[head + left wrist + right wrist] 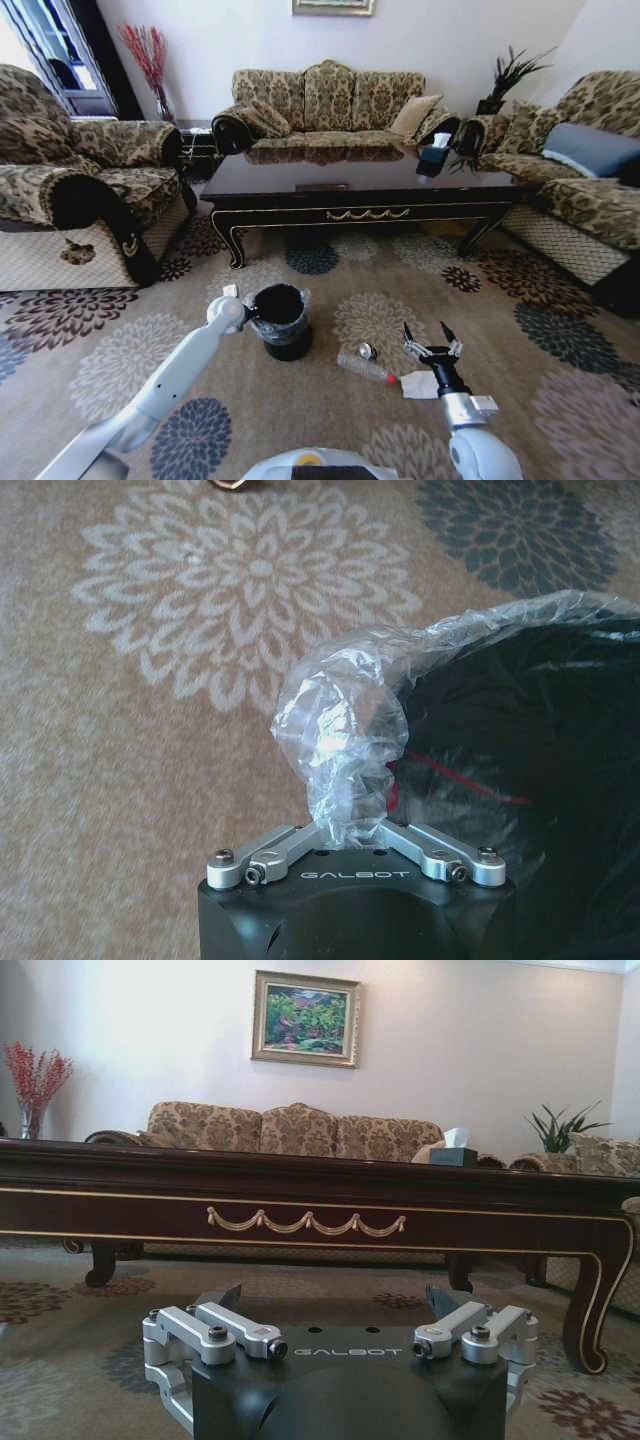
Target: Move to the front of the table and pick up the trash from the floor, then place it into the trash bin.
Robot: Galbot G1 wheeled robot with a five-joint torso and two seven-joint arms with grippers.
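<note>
Right end effector (431, 340) hovers low over the floor (120, 350) with its two fingers spread wide, nothing between them. Just beside it, toward the robot's left, lies the crumpled white paper (418, 385), and next to that the clear bottle (364, 368) on its side, its red cap pointing at the paper. A small round bit (367, 351) sits just beyond the bottle. Left end effector (355, 852) is at the rim of the black trash bin (279, 322), pinching a bunched fold of the clear plastic liner (340, 730). The bin stands upright on the flowered carpet, near the bottle. Beyond it, the dark wooden table (365, 212) spans the room, a tissue box (436, 155) on its tabletop and a sofa (330, 105) behind.
</note>
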